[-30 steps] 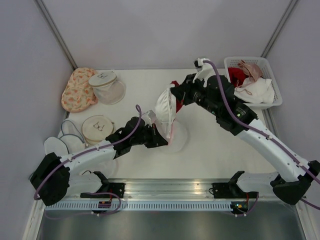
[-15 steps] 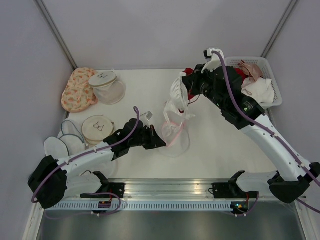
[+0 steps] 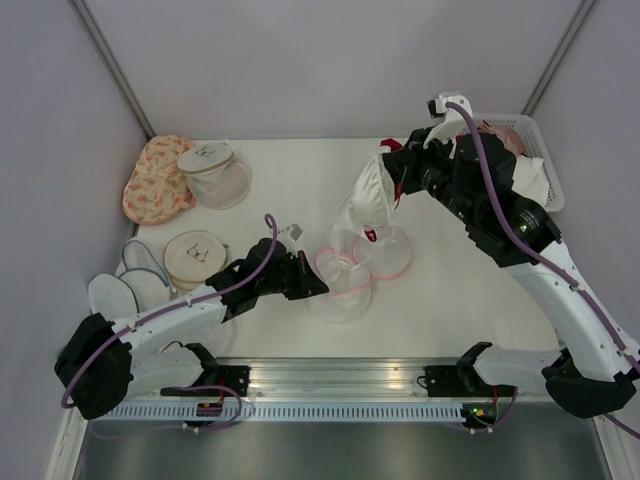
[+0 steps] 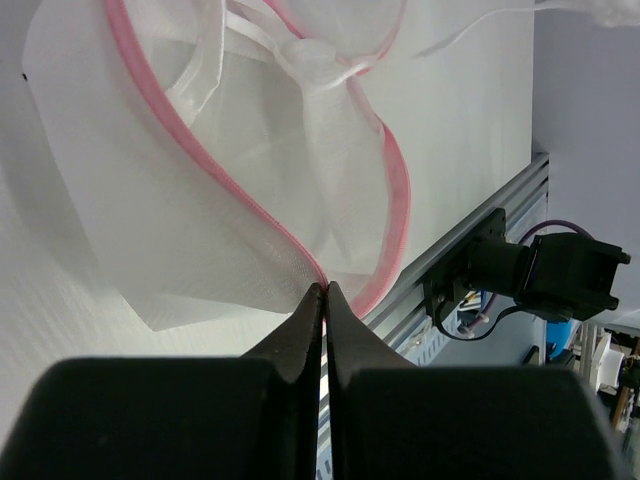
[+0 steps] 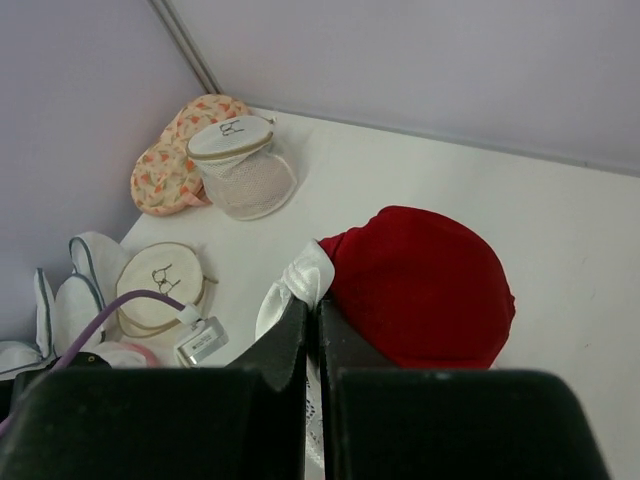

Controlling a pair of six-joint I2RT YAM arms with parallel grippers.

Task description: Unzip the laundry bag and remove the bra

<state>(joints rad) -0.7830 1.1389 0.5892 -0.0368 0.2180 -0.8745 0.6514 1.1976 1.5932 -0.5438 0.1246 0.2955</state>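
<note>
The laundry bag (image 3: 345,285), translucent white mesh with pink rims, lies open on the table in two halves. My left gripper (image 3: 322,290) is shut on its pink rim at the near left side. In the left wrist view the closed fingertips (image 4: 325,288) pinch the pink edge of the mesh (image 4: 200,190). My right gripper (image 3: 392,168) is shut on the bra (image 3: 370,200), a white and red garment hanging above the bag's far half. In the right wrist view the tips (image 5: 312,302) clamp the white band beside the red cup (image 5: 420,285).
An orange floral pouch (image 3: 155,180) and a clear mesh dome with a white top (image 3: 215,170) stand at the back left. A round beige pouch (image 3: 195,255) and flat white bags (image 3: 125,285) lie at the left. A white basket (image 3: 530,125) of garments sits at the back right.
My right gripper has risen and moved right, drawing the bra up out of the bag. The bag has fallen open onto the table. My left gripper has stayed on the rim.
</note>
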